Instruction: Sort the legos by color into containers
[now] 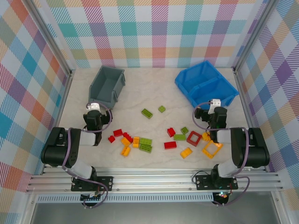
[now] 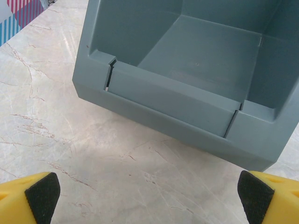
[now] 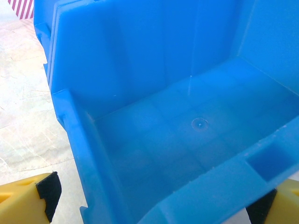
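The legos lie scattered on the marble table between the two arms: red bricks (image 1: 117,132), lime green ones (image 1: 147,113) and orange-yellow ones (image 1: 125,150), plus a red frame (image 1: 194,138) and an orange frame (image 1: 211,148). Of the containers, the grey bin (image 1: 107,84) stands at the back left, empty inside (image 2: 196,60). The blue bin (image 1: 205,84) stands at the back right, and its near compartment (image 3: 187,130) is empty. My left gripper (image 1: 94,111) (image 2: 149,198) is open over bare table, just short of the grey bin. My right gripper (image 1: 215,108) (image 3: 156,203) is open at the blue bin's near rim, holding nothing.
Plaid walls with metal posts close in the table on the left, back and right. An aluminium rail (image 1: 154,179) runs along the near edge, carrying both arm bases. Bare marble (image 1: 149,84) lies between the two bins.
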Controlling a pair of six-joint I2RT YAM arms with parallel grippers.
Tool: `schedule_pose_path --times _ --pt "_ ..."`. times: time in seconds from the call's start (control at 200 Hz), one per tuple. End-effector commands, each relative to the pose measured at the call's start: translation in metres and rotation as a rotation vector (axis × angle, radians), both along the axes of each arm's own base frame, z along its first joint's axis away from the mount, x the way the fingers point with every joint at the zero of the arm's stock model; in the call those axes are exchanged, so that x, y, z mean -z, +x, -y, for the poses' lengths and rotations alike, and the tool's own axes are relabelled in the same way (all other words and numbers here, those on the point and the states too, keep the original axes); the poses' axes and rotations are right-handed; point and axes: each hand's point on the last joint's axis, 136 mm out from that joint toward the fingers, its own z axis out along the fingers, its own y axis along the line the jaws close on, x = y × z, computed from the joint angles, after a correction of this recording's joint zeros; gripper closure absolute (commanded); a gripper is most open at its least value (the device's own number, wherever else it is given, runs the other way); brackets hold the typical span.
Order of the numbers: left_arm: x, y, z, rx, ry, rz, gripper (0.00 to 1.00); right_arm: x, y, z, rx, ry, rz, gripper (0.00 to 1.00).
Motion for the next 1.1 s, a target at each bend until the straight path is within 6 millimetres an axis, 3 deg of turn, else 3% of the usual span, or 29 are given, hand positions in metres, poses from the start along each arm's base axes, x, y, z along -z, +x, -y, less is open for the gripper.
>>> schedule_pose_path --times 0.0,0.205,0.265,0.31,0.37,0.475,0.515,0.55,0.575,0.605,0.635,0.7,0.785,0.89,1.035,1.095 --pt "-0.011 0.007 0.004 0.013 -0.002 0.041 0.0 -0.01 0.007 -0.005 -0.032 0.0 0.033 0.0" --pt "-0.013 0.007 0.004 0.014 -0.002 0.051 0.0 -0.011 0.006 -0.005 -0.035 -0.001 0.039 0.0" --pt "-0.028 0.004 0.01 0.045 0.008 0.064 0.0 -0.021 0.004 0.0 -0.002 -0.004 0.04 0.0" --pt "-0.055 -0.002 0.013 0.031 0.054 0.079 0.0 -0.038 0.001 0.005 0.029 -0.012 0.007 0.0" --pt "-0.1 -0.012 0.02 0.021 0.052 0.156 0.0 -0.086 -0.003 0.005 0.043 -0.011 0.052 0.0" --pt "-0.188 -0.036 0.041 0.023 0.033 0.266 0.0 -0.205 -0.027 0.005 0.094 0.065 0.236 0.0" --pt "-0.215 -0.042 0.046 0.016 0.018 0.289 0.0 -0.24 -0.038 0.011 0.156 0.162 0.252 0.0" --pt "-0.229 -0.046 0.046 -0.014 -0.048 0.277 0.0 -0.248 -0.049 0.017 0.229 0.26 0.184 0.0" --pt "-0.233 -0.048 0.043 -0.059 -0.139 0.24 0.0 -0.245 -0.058 0.023 0.312 0.338 0.109 0.0" --pt "-0.22 -0.058 0.035 -0.137 -0.23 0.112 0.0 -0.24 -0.069 0.03 0.408 0.428 0.035 0.0" --pt "-0.216 -0.066 0.03 -0.197 -0.309 0.026 0.0 -0.242 -0.068 0.022 0.377 0.477 0.003 0.0" --pt "-0.213 -0.05 0.049 -0.074 -0.44 -0.074 0.0 -0.252 -0.06 0.003 0.255 0.477 -0.071 0.04" --pt "-0.203 -0.038 0.059 -0.068 -0.49 -0.236 0.03 -0.226 -0.06 0.009 0.382 0.474 -0.308 0.16" --pt "-0.191 -0.024 0.065 -0.048 -0.437 -0.356 0.05 -0.198 -0.036 -0.004 0.347 0.471 -0.461 0.26" --pt "-0.175 -0.005 0.071 -0.026 -0.427 -0.438 0.1 -0.166 0.005 -0.009 0.34 0.463 -0.546 0.25" --pt "-0.166 0.004 0.071 -0.026 -0.433 -0.466 0.14 -0.152 0.024 -0.014 0.313 0.462 -0.578 0.29"
